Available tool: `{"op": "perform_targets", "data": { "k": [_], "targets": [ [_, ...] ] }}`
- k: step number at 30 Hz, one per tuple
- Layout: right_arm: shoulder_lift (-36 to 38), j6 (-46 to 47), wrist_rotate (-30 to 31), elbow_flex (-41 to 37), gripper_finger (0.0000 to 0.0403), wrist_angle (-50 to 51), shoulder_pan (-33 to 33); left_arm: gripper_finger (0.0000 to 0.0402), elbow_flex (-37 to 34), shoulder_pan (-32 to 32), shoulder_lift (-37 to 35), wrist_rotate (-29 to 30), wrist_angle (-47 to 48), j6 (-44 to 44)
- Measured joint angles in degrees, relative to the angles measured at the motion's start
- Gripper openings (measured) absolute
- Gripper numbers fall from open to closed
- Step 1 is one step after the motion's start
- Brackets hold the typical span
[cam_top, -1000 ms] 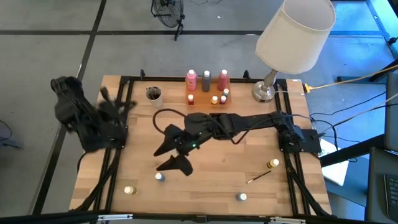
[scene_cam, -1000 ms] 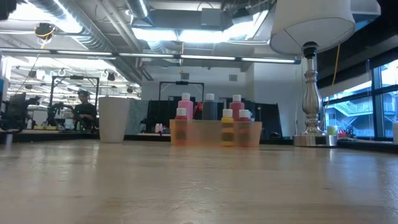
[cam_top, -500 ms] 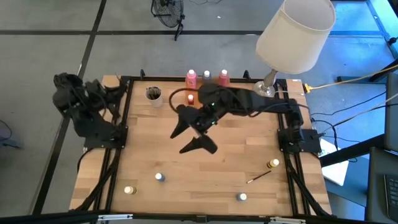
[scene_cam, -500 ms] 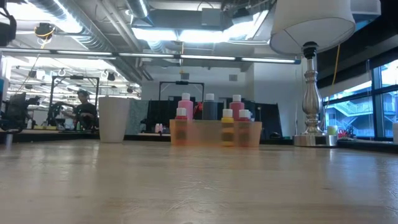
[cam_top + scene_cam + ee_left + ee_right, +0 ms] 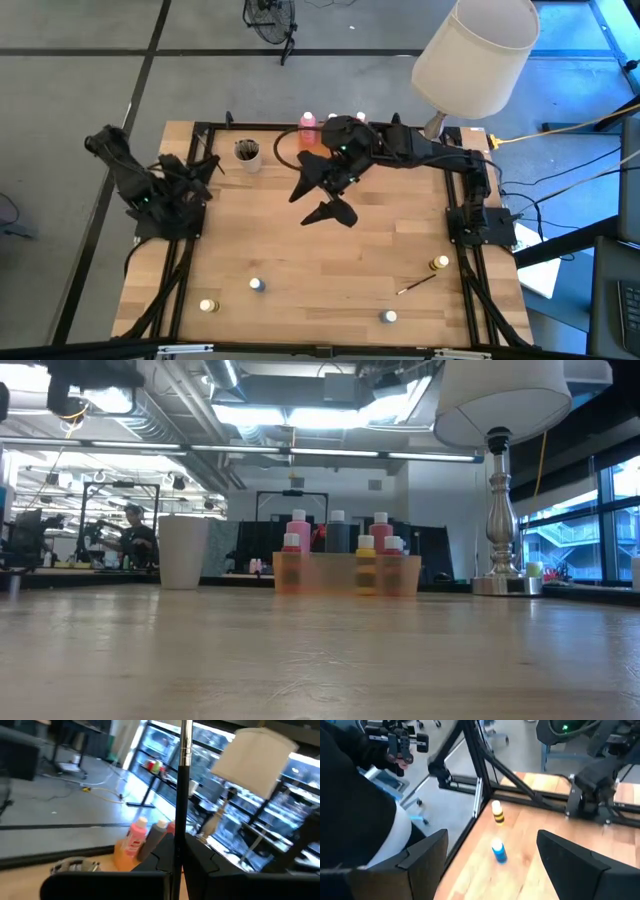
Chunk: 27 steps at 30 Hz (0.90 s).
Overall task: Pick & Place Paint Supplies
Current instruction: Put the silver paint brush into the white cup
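Near the table's (image 5: 380,270) far edge, just in front of the orange tray (image 5: 345,572), I've got the right gripper (image 5: 325,195) hanging above the wood w/ fingers spread wide & nothing between them; the arm arches over the tray, so from above I only catch the caps of a pink bottle (image 5: 308,121) and its neighbours. From table height the tray carries three tall white-capped bottles plus small pots, incl. a yellow-lidded pot (image 5: 366,564) at the front, which I read as the drop-off for the supplies, since they sit grouped there. The loose stuff lies towards the near edge: a white-lidded pot (image 5: 257,285), another yellow-lidded one (image 5: 208,305) by the near left corner, a third pot (image 5: 389,317), a yellow-lidded pot (image 5: 440,263) near the right edge, and a thin brush (image 5: 417,285) just beside it. The right wrist cam looks at two of those pots between the open fingers, so I'd guess one of them is the next pickup. The left gripper (image 5: 200,172) waits folded at the left edge, fingers closed on a thin brush, by the beige cup (image 5: 247,153).
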<state>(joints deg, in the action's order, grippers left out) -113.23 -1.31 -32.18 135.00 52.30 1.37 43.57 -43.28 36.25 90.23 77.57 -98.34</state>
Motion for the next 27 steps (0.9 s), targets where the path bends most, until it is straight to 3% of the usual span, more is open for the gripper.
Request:
{"op": "perform_targets", "data": {
  "k": [4, 9, 16, 22, 27],
  "targets": [
    [0.0, -2.64, 0.0, -0.04, 0.0307, 2.67, 0.07, 0.0013, -5.43, 4.75, 0.8, -0.12, -7.63, -0.15],
    [0.0, -5.21, 0.02, -0.04, 0.0307, 2.76, -0.53, 0.0013, -8.17, 9.06, 1.19, -0.26, -9.64, -1.77],
    [-0.17, -5.3, 0.03, -0.04, 0.0307, -0.5, -4.33, 0.0013, -8.13, 8.92, 1.65, -0.03, -16.62, 5.35],
    [-0.22, -5.1, 0.0, -0.04, 0.0307, -1.73, -7.33, 0.0013, -8.12, 5.6, 4.32, -1.27, -37.51, 29.6],
    [-0.24, -5.36, 0.02, -0.07, 0.0307, -6.07, -8.99, 0.0013, -8.12, 9.96, 2.64, -12.62, -58.67, 66.69]
  ]
}}
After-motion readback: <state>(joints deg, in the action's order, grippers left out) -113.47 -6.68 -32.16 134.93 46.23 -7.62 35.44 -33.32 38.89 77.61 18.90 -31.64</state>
